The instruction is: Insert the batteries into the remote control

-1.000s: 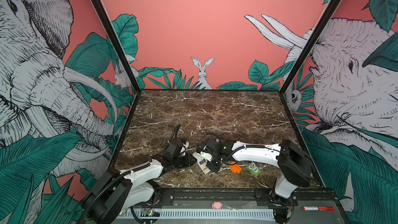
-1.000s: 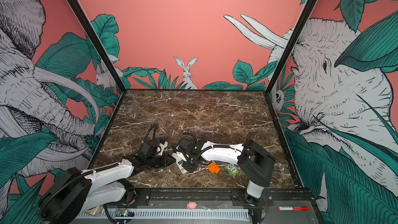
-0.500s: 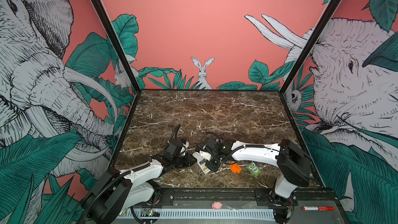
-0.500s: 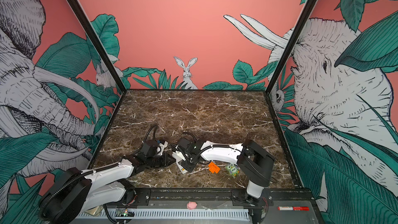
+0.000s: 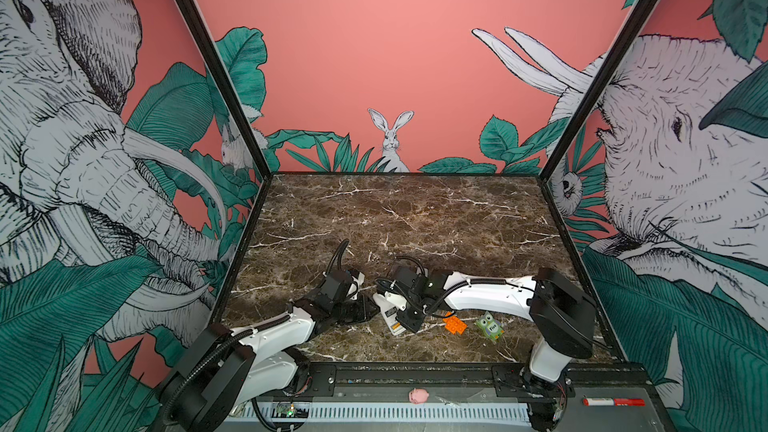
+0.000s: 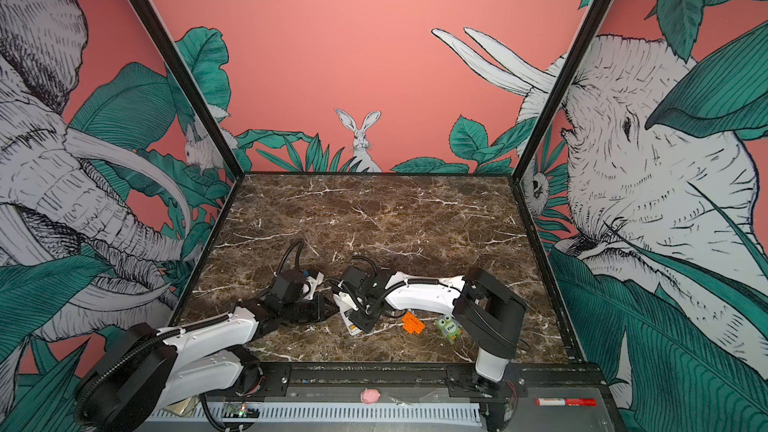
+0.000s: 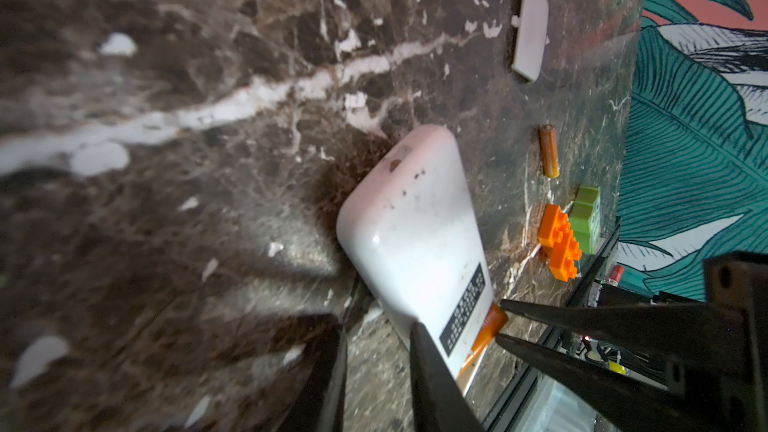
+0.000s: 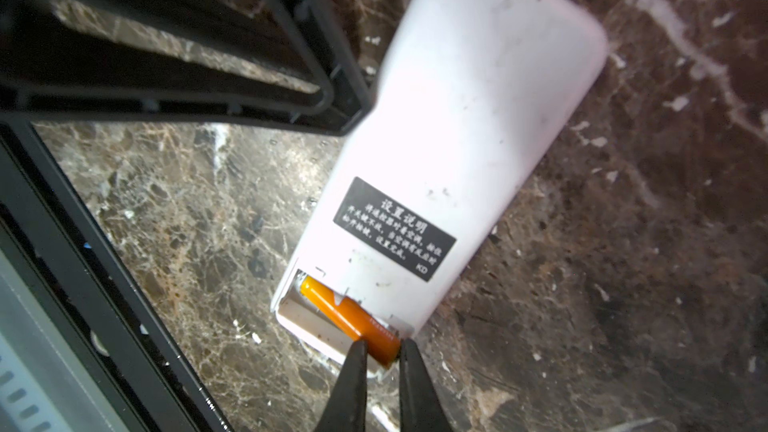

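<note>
While the remote control (image 8: 457,118) lies white back up near the front edge of the marble worktop (image 5: 415,222), the right pincer (image 8: 380,351) pinches the outer end of an orange battery (image 8: 345,313). The battery sits slantwise in the open compartment just below the remote's black label, and its far end is tucked under the compartment's rim.

In both top views the two arms meet over the remote (image 5: 390,314) (image 6: 350,322), the right one reaching in from the right side.

The left pincer (image 7: 376,326) comes at the remote's long side. Its fingers (image 7: 432,371) are close together, and one shows dark across the white back. From the right wrist view a finger tip touches the remote's edge. Whether this pincer actually clamps the remote cannot be told.

In the left wrist view a second battery (image 7: 548,151) lies loose on the worktop, apart from the remote. It is between a detached white battery cover (image 7: 528,31) and an orange toy brick (image 7: 559,243). A green owl toy (image 5: 489,327) stands just beside the brick (image 5: 454,323), to the right of the remote.

On the front rail lie a small pink toy (image 5: 417,396) and a red marker (image 5: 613,401).
</note>
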